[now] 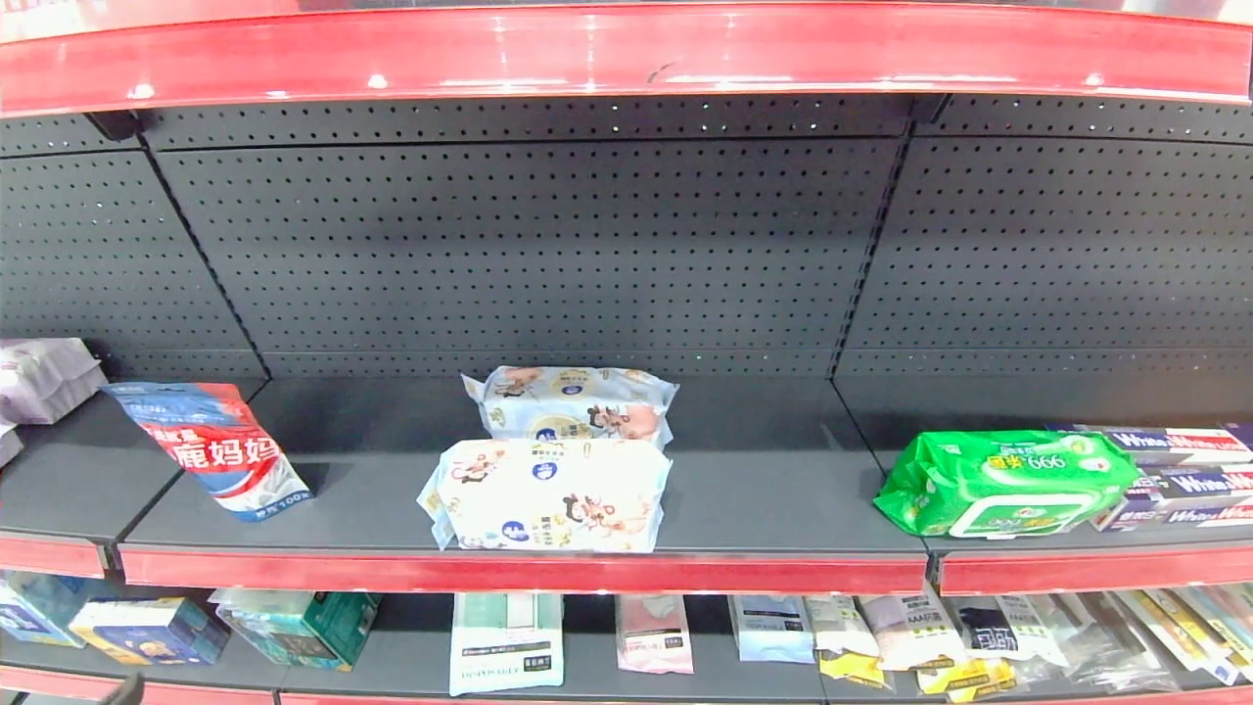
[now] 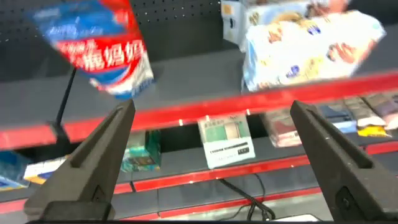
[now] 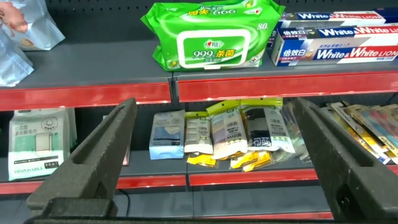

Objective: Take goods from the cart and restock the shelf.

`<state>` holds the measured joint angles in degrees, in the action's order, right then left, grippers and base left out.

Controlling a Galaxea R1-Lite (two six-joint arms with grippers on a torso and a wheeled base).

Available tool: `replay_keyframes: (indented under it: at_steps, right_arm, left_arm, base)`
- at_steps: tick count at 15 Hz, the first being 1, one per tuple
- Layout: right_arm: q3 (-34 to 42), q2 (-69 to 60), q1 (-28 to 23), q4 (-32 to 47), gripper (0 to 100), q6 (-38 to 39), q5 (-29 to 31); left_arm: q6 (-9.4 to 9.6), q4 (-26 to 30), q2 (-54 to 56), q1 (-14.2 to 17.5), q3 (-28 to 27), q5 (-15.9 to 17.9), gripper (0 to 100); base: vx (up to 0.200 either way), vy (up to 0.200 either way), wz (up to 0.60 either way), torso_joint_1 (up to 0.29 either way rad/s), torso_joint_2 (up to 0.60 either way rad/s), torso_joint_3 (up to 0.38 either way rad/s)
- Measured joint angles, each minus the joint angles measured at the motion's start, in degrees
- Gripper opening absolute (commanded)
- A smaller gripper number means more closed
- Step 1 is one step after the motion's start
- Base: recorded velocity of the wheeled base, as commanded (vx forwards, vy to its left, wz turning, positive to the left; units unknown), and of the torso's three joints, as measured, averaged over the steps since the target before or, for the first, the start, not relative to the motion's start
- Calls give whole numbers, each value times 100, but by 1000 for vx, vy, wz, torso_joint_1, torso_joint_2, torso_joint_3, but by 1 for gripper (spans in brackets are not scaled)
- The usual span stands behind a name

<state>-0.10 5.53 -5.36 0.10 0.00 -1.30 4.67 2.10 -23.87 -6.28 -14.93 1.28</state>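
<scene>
On the dark shelf [image 1: 764, 490] two white cartoon-print wipe packs sit mid-shelf, one [image 1: 548, 494] at the front edge and one [image 1: 573, 403] behind it. A red, white and blue pouch [image 1: 215, 448] leans at the left. A green wipe pack [image 1: 1008, 482] lies at the right beside stacked toothpaste boxes [image 1: 1180, 475]. My left gripper [image 2: 211, 155] is open and empty, below and in front of the shelf edge, facing the pouch [image 2: 99, 46] and front wipe pack [image 2: 305, 46]. My right gripper [image 3: 214, 152] is open and empty, in front of the green pack [image 3: 208, 34] and toothpaste boxes [image 3: 339, 37].
A red-edged shelf [image 1: 626, 49] hangs overhead. The lower shelf holds boxes [image 1: 147, 627], a white-green pouch [image 1: 506, 641] and hanging packets [image 1: 881, 636]. A pale purple pack [image 1: 44, 377] sits at far left. Bare shelf lies between the cartoon packs and the green pack.
</scene>
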Motion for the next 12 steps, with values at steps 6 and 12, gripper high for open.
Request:
replay_keyframes:
  at_steps: [6, 12]
  right_arm:
    - [0, 0, 0, 0, 100, 2, 0]
    - [0, 0, 2, 0, 100, -7, 0]
  left_arm:
    - [-211, 605, 1712, 17, 713, -1159, 100]
    - [-401, -510, 1870, 17, 1452, -351, 100]
  base:
    - [0, 0, 0, 0, 0, 0]
    - [0, 0, 0, 0, 0, 0]
